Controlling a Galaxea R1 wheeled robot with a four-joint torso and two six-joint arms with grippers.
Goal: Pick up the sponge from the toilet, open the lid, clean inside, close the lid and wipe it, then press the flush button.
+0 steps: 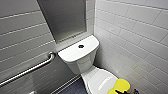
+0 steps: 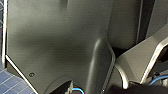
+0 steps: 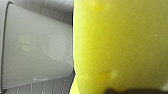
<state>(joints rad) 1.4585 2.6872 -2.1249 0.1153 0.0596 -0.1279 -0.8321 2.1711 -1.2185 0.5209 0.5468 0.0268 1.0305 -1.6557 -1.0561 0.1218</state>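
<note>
The white tiled walls meet in a corner, and a grey matt panel is fixed on the back wall above the tank. The toilet stands in this corner on a dark blue tiled floor. A metal grab bar runs slanted along the wall on the left side of the toilet, near the tank but apart from it. The lid is closed and lies flat on the bowl; a bright white reflection is on its top face. In the right wrist view the front of the toilet tank shows beside the yellow block, with faint marks on it. The sponge is at the right edge of the lid, near the side wall; I cannot tell if it touches the lid. In the right wrist view the sponge is very close to the camera. The right tool is clamped on the sponge from below. The flush button sits in the middle of the flat tank top, well apart from the sponge.
</note>
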